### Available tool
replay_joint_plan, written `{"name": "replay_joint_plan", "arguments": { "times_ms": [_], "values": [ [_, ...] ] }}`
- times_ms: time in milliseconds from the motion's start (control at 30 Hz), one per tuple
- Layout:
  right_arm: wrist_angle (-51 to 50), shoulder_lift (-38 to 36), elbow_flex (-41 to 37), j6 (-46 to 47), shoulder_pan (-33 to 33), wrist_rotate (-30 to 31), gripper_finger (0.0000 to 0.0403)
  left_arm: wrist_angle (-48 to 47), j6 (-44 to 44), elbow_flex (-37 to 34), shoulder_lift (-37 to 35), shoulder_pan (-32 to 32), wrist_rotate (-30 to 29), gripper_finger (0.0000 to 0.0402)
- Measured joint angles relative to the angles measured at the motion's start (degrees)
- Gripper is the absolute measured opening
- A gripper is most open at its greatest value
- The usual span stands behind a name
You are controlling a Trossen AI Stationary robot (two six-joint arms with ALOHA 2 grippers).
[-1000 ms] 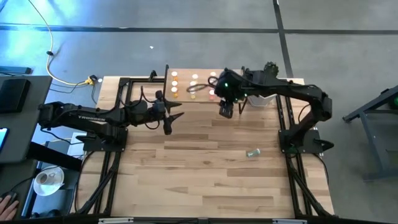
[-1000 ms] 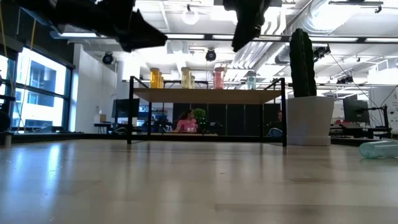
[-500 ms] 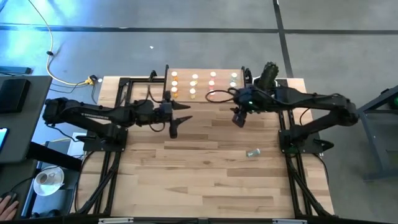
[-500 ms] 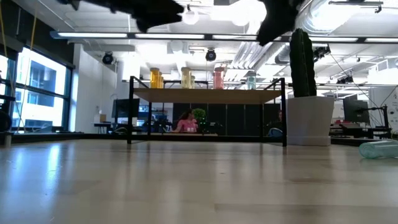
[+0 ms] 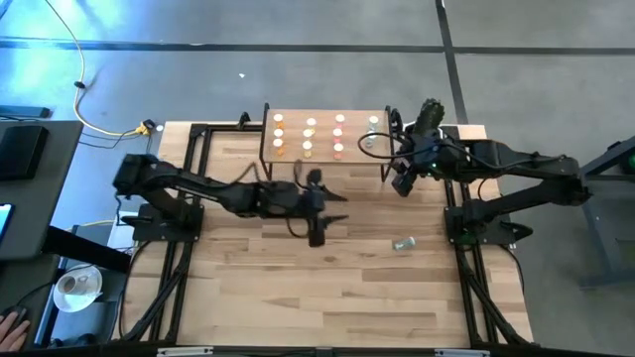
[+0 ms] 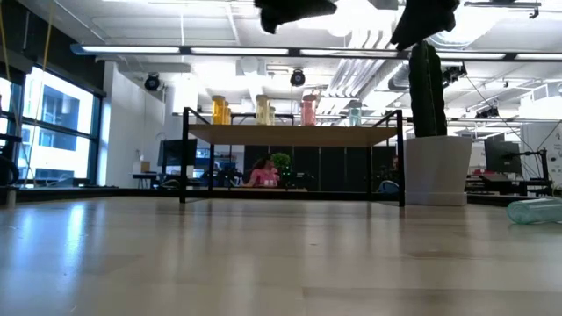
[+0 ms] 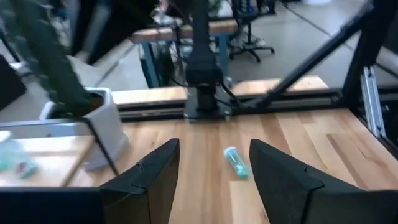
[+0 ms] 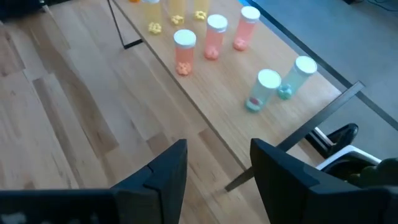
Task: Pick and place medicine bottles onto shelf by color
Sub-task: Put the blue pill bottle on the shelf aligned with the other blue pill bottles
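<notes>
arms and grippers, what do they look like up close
Both arms are dark, slim and jointed, with thin cables along them. The left gripper and right gripper each end in two broad, matte black fingers with angular, wedge-like tips.

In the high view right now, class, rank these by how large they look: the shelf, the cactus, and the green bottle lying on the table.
1. The shelf, easily the largest.
2. The cactus, which shows only its top from straight above.
3. The green bottle, the smallest, lying on the tabletop near the right arm's base.
</notes>
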Motion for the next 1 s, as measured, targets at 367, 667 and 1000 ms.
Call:
{"name": "replay_joint_plan", "arguments": {
  "times_ms": [367, 667, 1000],
  "values": [
    [-0.4, -0.7, 0.0, 0.0, 0.0, -1.2, 0.0167, -4.6, -1.7, 11.2, 13.3, -3.4, 0.1, 0.0215],
    [-0.6, -0.7, 0.0, 0.2, 0.0, -1.5, 0.0167, -0.2, -5.1, 17.0, 22.9, -3.3, 0.3, 0.0244],
    [-0.6, -0.7, 0.0, 0.2, 0.0, -1.5, 0.0167, 1.0, -4.5, 23.7, 32.4, -3.1, 0.4, 0.0242]
  ]
}}
